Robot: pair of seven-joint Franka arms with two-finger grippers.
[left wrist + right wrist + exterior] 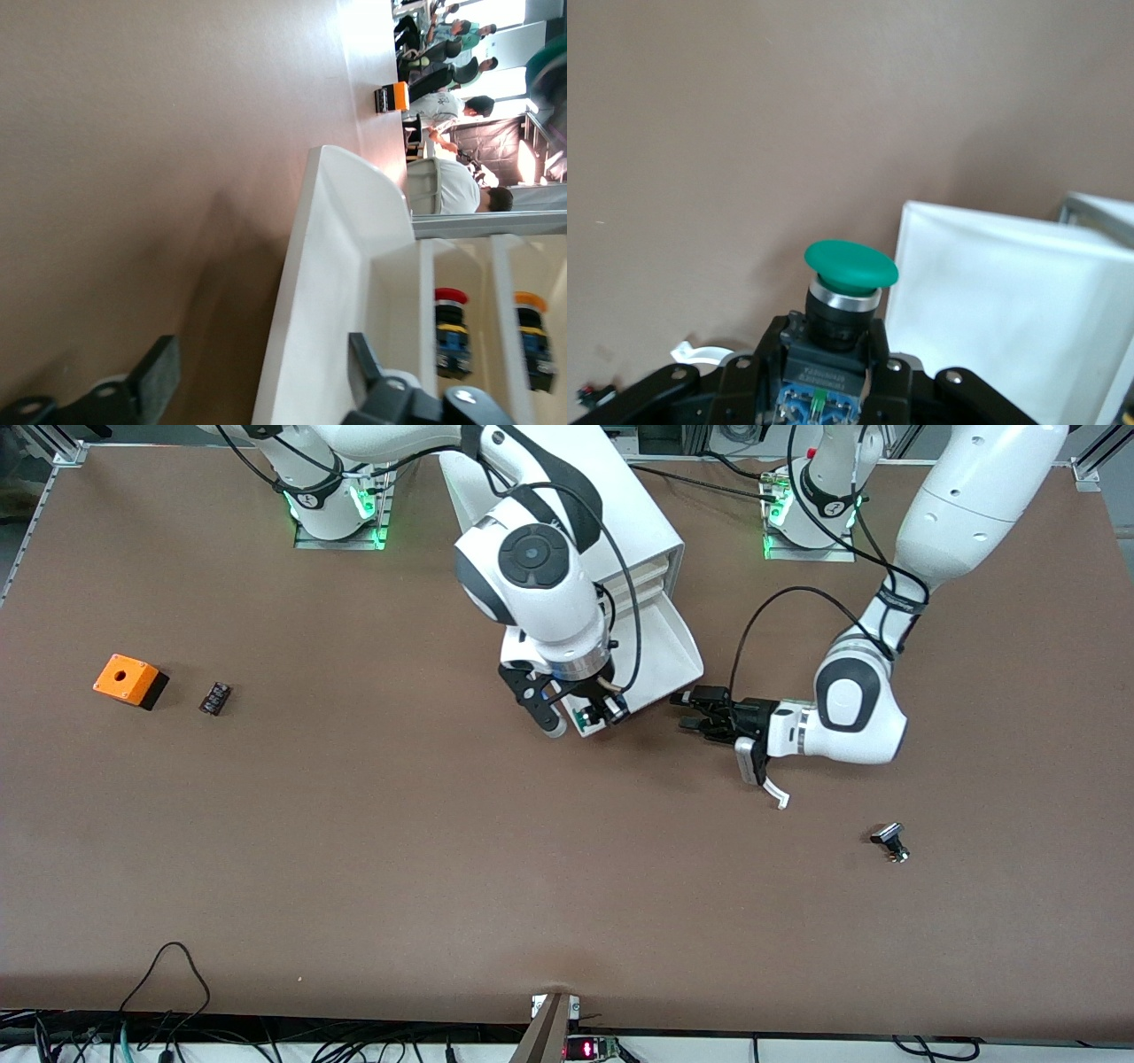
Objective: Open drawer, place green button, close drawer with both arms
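Observation:
The drawer [666, 646] stands pulled out of the white cabinet [620, 509], and its inside looks bare. My right gripper [585, 713] is shut on the button [592, 710] and holds it over the drawer's corner nearest the front camera. In the right wrist view the button's green cap [850, 264] sticks out past the fingers, beside the drawer [1001, 310]. My left gripper [689, 713] is open and empty, low at the drawer's front corner toward the left arm's end. In the left wrist view its fingers [159, 376] stand apart on either side of the drawer's front edge [341, 257].
An orange box with a hole [130, 680] and a small black block [215, 698] lie toward the right arm's end. A black-capped silver-stemmed button [890, 841] lies toward the left arm's end. Red-capped [450, 332] and orange-capped [532, 341] buttons show in the upper drawers.

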